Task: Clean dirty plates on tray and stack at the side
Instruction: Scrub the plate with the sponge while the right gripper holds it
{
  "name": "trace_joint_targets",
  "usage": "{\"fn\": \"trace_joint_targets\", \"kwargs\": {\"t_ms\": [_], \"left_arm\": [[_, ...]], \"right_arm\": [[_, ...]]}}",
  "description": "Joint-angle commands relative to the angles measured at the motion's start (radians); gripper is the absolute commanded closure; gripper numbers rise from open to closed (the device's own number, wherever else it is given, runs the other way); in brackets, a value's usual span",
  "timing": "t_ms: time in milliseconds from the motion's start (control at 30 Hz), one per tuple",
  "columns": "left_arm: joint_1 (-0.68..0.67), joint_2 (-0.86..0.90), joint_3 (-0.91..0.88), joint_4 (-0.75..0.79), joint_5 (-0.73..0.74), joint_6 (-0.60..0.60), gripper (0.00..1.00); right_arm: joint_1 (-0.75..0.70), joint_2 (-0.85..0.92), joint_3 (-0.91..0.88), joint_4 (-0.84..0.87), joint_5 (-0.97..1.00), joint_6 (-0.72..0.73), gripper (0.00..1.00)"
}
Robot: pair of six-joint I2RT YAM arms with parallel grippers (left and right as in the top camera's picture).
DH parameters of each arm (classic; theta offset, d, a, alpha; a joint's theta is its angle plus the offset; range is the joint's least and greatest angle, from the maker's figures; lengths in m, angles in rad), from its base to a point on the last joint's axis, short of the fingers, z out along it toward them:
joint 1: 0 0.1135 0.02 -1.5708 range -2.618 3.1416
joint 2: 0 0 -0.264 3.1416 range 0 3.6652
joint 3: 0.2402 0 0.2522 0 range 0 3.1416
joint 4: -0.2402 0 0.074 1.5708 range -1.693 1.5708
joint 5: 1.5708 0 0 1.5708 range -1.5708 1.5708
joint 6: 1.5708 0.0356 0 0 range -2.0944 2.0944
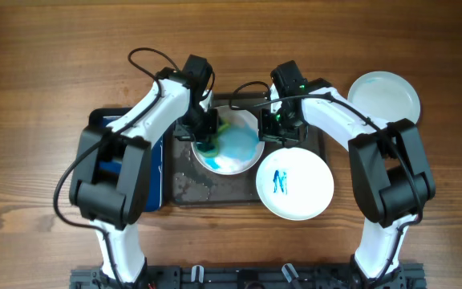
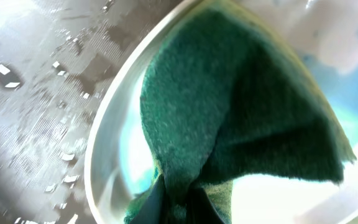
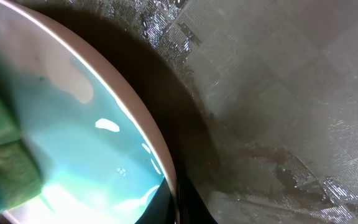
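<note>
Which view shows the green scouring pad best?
Left wrist: the pad fills the frame, pinched at the bottom, lying on the smeared plate. Overhead shows only a green scrap under the left gripper; right wrist shows a blurred green edge.

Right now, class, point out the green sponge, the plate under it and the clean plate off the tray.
green sponge (image 2: 241, 112): left wrist view, its middle.
plate under the sponge (image 1: 243, 152): overhead view, its blue well.
clean plate (image 1: 383, 96): overhead view, its centre.

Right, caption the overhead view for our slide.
Left gripper presses a green sponge on the blue-smeared plate; right gripper pinches its rim.
</note>
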Motion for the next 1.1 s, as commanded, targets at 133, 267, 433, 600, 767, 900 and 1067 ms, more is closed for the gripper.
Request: {"fn": "trace_joint_targets", "kwargs": {"t_ms": [133,267,433,600,767,900,1067], "left_arm": [[0.010,-0.280,-0.016,-0.023,-0.016,-0.018,0.96],[0.010,-0.344,-0.016,-0.048,-0.104,-0.107,0.96],[0.068,-0.357,-0.016,-0.171,-0.314,-0.275,0.96],[0.195,-0.357,-0.016,-0.255,-0.327,-0.299,0.96],[0.263,-0.357,-0.016,-0.277,-0.327,-0.295,0.96],[0.286,-0.357,-0.016,-0.277,-0.327,-0.295,0.96],[0.288,-0.357,-0.016,-0.277,-0.327,-0.272,0.96]], "right_arm": [[-0.017,0.015,-0.006,0.000,0.070,-0.022,0.95],[-0.017,0.014,-0.003,0.002,0.069,-0.037,0.95],[-0.017,-0.026,0.029,-0.016,0.070,-0.078,0.95],[-0.016,-0.120,0.033,-0.008,0.092,-0.090,0.95],[0.002,-0.174,0.033,-0.018,0.151,-0.127,0.95],[0.031,-0.211,0.033,-0.045,0.262,-0.127,0.95],[0.059,-0.243,0.033,-0.080,0.314,-0.150,0.95]]}}
